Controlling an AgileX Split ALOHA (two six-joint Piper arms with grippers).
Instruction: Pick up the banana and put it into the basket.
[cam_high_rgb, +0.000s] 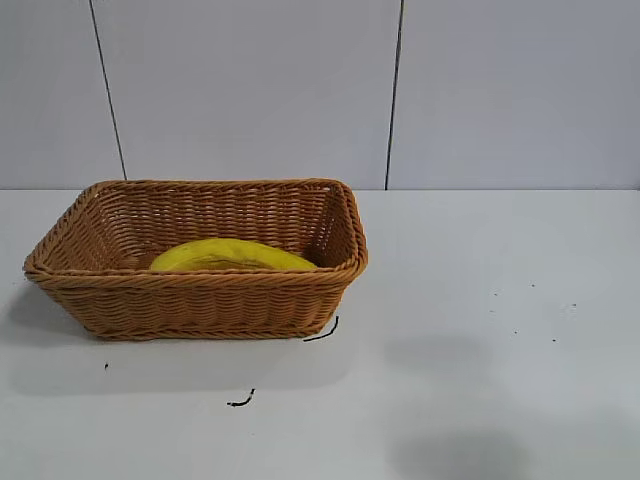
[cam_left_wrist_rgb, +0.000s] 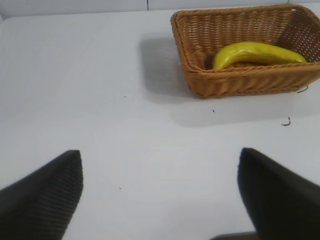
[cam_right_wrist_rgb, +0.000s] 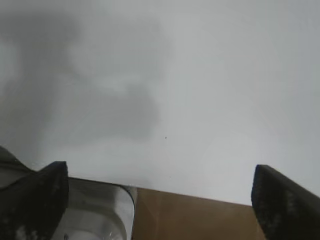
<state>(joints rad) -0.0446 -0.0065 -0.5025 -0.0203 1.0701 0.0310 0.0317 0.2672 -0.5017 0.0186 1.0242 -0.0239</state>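
Observation:
The yellow banana (cam_high_rgb: 232, 255) lies inside the light brown wicker basket (cam_high_rgb: 200, 297) at the left of the white table. Both also show in the left wrist view, the banana (cam_left_wrist_rgb: 257, 52) in the basket (cam_left_wrist_rgb: 240, 82), far from the left gripper (cam_left_wrist_rgb: 160, 172). The left gripper is open and empty, well back from the basket over bare table. The right gripper (cam_right_wrist_rgb: 160, 180) is open and empty, over the table's edge. Neither gripper shows in the exterior view.
Small black marks (cam_high_rgb: 322, 331) lie on the table in front of the basket, another (cam_high_rgb: 240, 401) nearer. The right wrist view shows a brown surface (cam_right_wrist_rgb: 195, 217) and a metal part (cam_right_wrist_rgb: 95, 210) below the table edge.

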